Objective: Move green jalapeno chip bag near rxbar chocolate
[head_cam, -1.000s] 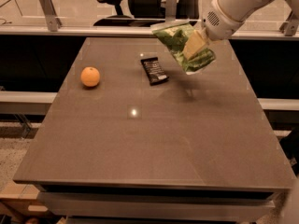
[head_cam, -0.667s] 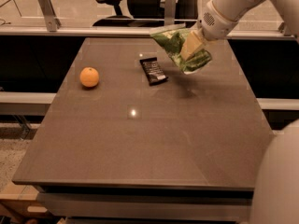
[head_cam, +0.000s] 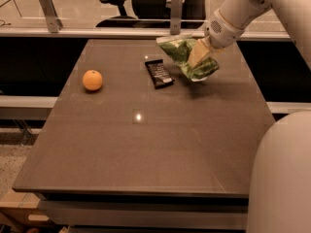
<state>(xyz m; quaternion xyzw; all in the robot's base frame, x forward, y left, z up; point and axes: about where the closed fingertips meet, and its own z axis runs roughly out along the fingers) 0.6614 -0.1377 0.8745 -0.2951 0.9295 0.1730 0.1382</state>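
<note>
- Over the far right of the table, the end effector grips the green jalapeno chip bag, lifted off the surface.
- Just left of it lies the rxbar chocolate.
- Farther left sits an orange.

Claw pinching crinkled glossy foil bag; table smooth, faintly reflective.

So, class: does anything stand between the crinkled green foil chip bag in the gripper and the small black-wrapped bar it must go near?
Nothing visible does. The gripper holds the green foil bag just right of the black-wrapped bar, only bare tabletop between them. The round orange fruit lies left of it.
</note>
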